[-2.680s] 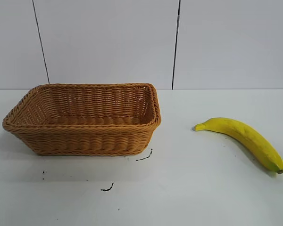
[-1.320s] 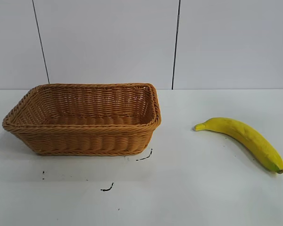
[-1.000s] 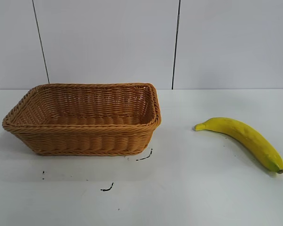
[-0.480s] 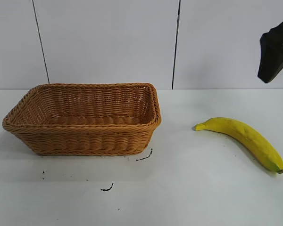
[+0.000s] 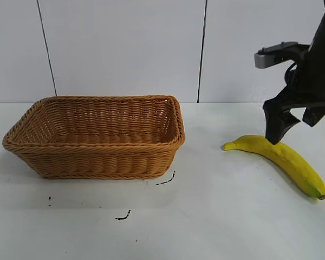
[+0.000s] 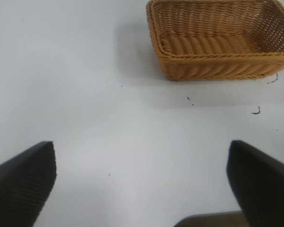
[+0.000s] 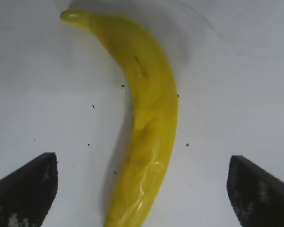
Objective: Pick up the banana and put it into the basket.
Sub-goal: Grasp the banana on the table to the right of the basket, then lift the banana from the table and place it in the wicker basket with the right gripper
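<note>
The yellow banana (image 5: pixel 292 162) lies on the white table at the right, its stem end pointing toward the basket (image 5: pixel 97 160). The orange-brown wicker basket stands at the left and is empty. My right gripper (image 5: pixel 292 127) hangs open just above the banana's stem half. In the right wrist view the banana (image 7: pixel 151 94) lies lengthwise between the two spread fingers of the right gripper (image 7: pixel 142 189), touching neither. My left gripper (image 6: pixel 142 184) is open and empty over bare table, well away from the basket (image 6: pixel 217 66), and is out of the exterior view.
The white table top (image 5: pixel 216 227) carries small black marks (image 5: pixel 123 216) in front of the basket. A white panelled wall (image 5: pixel 124 49) stands close behind the table.
My right arm has come in from the upper right and dropped down over the banana. The banana and the basket have not moved.
</note>
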### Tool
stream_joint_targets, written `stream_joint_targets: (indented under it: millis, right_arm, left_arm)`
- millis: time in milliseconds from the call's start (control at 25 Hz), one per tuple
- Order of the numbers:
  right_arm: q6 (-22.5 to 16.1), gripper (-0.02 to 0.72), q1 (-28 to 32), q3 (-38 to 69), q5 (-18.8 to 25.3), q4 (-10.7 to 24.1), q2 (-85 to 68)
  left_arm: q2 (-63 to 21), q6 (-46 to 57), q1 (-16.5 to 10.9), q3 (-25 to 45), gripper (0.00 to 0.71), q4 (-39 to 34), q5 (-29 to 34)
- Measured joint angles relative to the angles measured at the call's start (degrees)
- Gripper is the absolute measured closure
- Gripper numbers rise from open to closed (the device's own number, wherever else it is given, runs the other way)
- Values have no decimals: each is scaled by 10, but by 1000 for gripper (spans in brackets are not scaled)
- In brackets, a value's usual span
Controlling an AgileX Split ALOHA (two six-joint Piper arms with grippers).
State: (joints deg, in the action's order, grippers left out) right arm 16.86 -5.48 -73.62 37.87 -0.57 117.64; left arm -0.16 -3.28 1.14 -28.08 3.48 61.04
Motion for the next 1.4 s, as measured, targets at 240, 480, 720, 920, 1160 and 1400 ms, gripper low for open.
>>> stream_joint_targets:
  millis: [240,480,720,920,1160,1400]
  right_arm:
    - [-6,8,0,0,-34,1,3]
    - [-22,8,0,-2,-37,6,26]
    - [-29,77,0,-2,-27,6,32]
    - [-62,379,0,-2,-25,27,28]
    - [-71,387,0,-12,3,36,10]
    - [-71,387,0,-141,151,32,-28]
  left_arm:
    - [0,0,0,0,15,0,0]
    - [0,0,0,0,15,0,0]
    - [0,0,0,0,15,0,0]
    - [0,0,0,0,15,0,0]
    - [0,0,0,0,15,0,0]
    - [0,0,0,0,15,0,0]
